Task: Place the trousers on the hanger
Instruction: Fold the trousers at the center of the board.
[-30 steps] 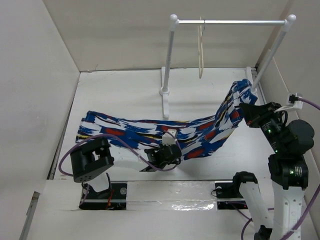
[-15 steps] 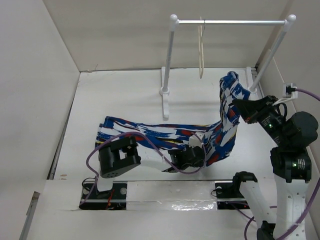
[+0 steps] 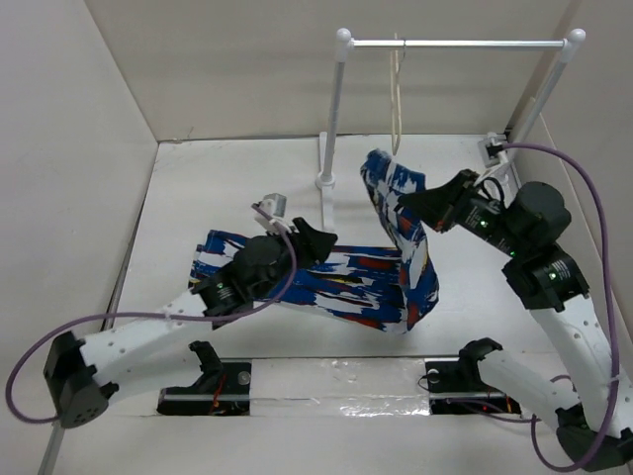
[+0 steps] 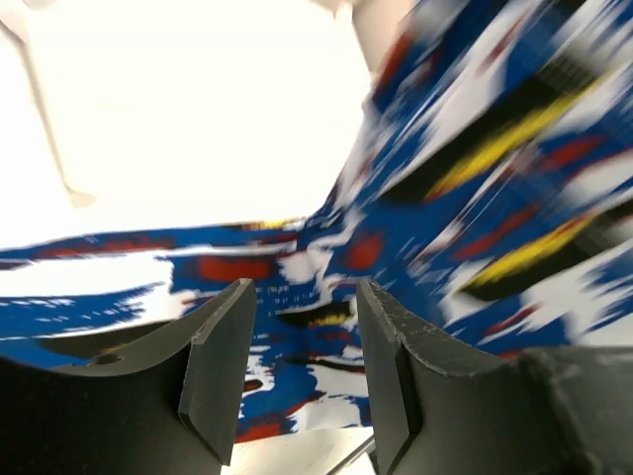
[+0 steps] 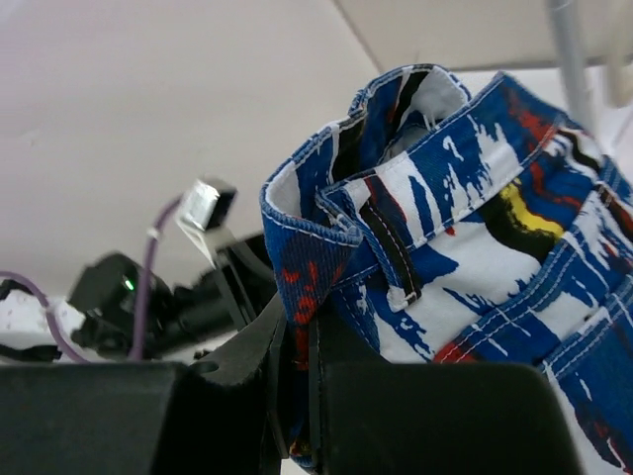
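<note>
Nearest the bases, the left gripper (image 3: 315, 240) hovers just above the trousers (image 3: 361, 279) with its jaws moderately apart and nothing between them; its wrist view shows patterned cloth and a bare white surface beyond the fingertips. The legs lie in a flattened band across the white table (image 3: 227, 178). The right-hand end rises steeply to the right gripper (image 3: 413, 202), which is clamped on the edge of the waistband (image 5: 396, 188), beside a belt loop (image 5: 388, 247). The cloth looks soft and limp, sagging in folds under its own weight, so it will likely trail and swing. The stitched waistband seems the firmest hold, with a second grip further along the band to spread it. Beyond, the hanger (image 3: 397, 99) hangs edge-on from the rack (image 3: 455, 44), just behind the lifted end.
</note>
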